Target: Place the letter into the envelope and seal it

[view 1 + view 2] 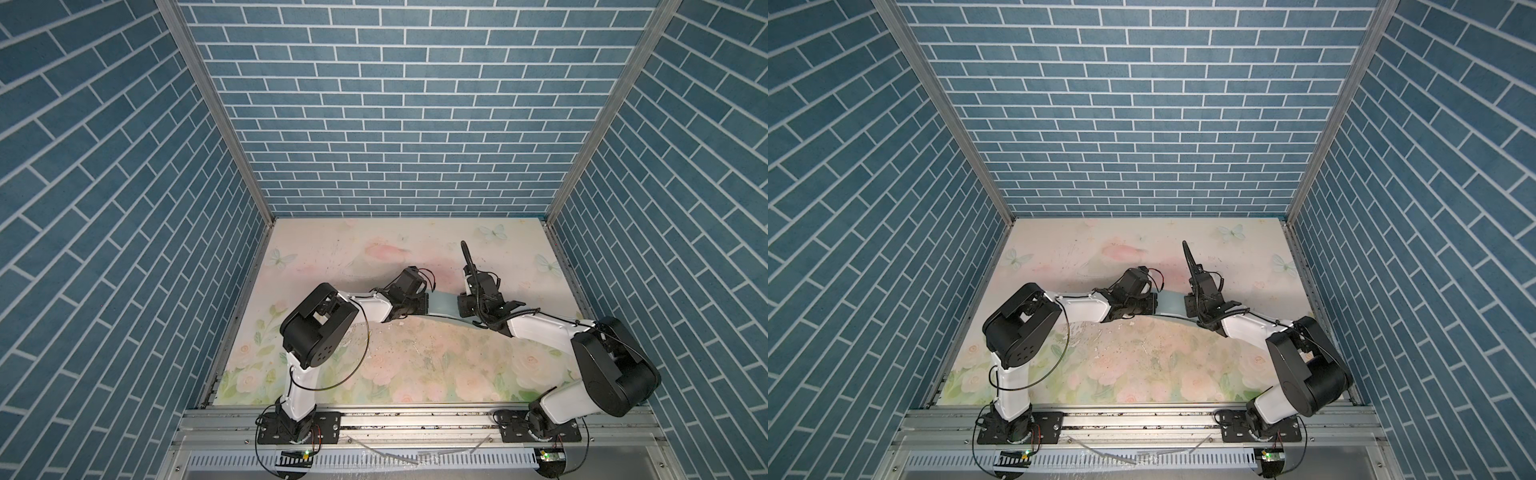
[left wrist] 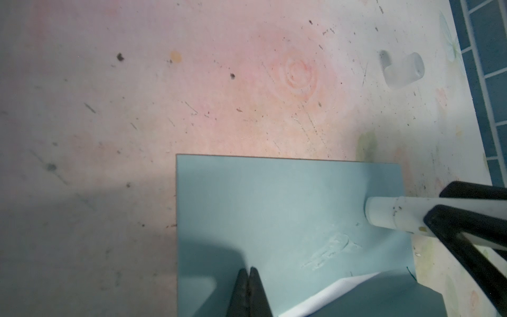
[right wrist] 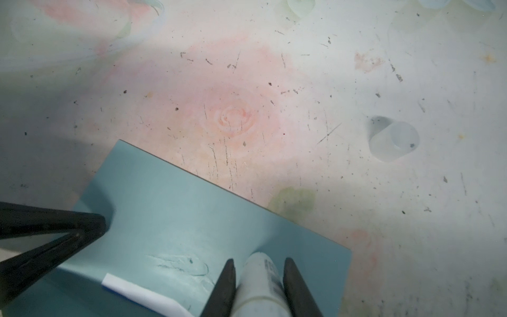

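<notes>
Between both arms on the pastel floral table mat (image 1: 415, 365), a long teal paper envelope (image 1: 442, 305) lies flat.
Bare mat stretches past its straight far edge; a translucent plastic cap (image 2: 403, 70) lies well apart. A white paper letter (image 3: 142, 295) peeks from its opening. The left gripper (image 2: 249, 271), jaws closed and empty, rests its tips on the envelope; the right gripper (image 3: 258, 263) clamps a white glue stick tube (image 2: 389, 212), nose touching the envelope.

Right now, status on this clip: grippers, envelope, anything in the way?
Left gripper shut, tips on envelope. Right gripper shut on glue stick, its tip on envelope. Letter edge peeking out. Loose cap lies aside.
</notes>
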